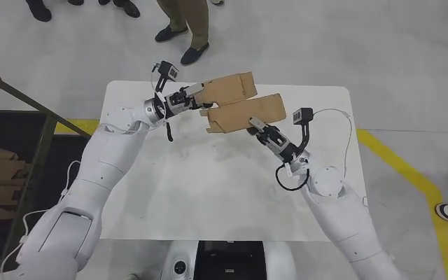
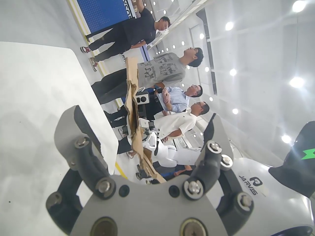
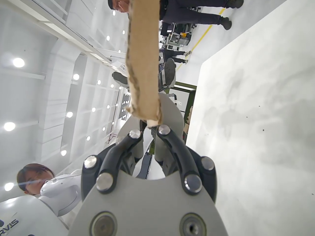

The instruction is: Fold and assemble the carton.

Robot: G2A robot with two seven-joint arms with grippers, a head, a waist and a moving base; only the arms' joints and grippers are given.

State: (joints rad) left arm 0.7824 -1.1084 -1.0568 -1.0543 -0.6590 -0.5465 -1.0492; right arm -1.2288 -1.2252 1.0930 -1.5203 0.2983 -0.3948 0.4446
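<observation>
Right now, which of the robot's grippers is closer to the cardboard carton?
Right. The right gripper is clamped on one edge of the carton. The left gripper is open at the opposite end, its fingers spread either side of the cardboard.

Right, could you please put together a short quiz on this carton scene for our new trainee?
1. True or false: the carton lies flat on the table.
2. Which gripper is clamped on the carton? A) the left gripper B) the right gripper C) both
3. Fill in: the left gripper is ____ (open or shut).
Key: 1 false, it is held up off the table; 2 B; 3 open, with the carton's edge between its fingers.
</observation>
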